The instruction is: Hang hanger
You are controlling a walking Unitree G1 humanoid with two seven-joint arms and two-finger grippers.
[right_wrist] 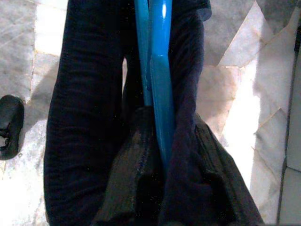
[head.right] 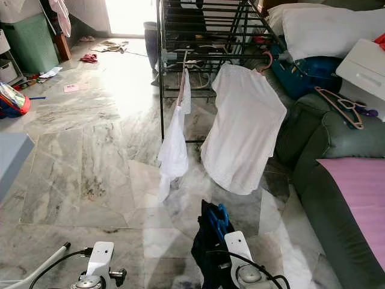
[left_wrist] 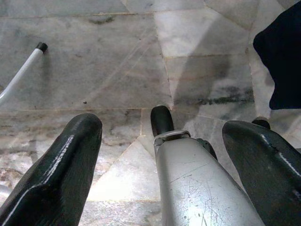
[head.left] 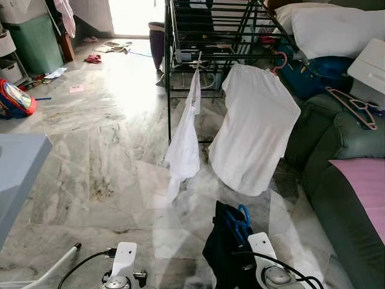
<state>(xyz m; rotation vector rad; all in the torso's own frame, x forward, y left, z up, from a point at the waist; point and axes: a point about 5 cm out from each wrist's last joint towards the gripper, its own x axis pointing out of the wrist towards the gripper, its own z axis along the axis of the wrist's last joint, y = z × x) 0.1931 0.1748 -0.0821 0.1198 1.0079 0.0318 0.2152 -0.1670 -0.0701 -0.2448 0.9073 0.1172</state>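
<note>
While my right gripper (right_wrist: 162, 188) holds the blue hanger (right_wrist: 157, 70) low in front of me, its two fingers are clamped on the hanger's shaft with the dark navy garment (right_wrist: 84, 117) bunched around them. The hanger's long axis runs straight out along my fingers, up and forward, and its hook (head.left: 243, 215) rises above the cloth toward the black drying rack (head.left: 204, 36). Two white shirts, a narrow one (head.left: 185, 141) and a broad one (head.left: 255, 129), hang on that rack ahead. My left gripper (left_wrist: 160, 141) hangs over the marble floor (left_wrist: 94, 66), fingers spread wide with nothing between them. A green sofa (head.left: 337, 180) stands to my right.
</note>
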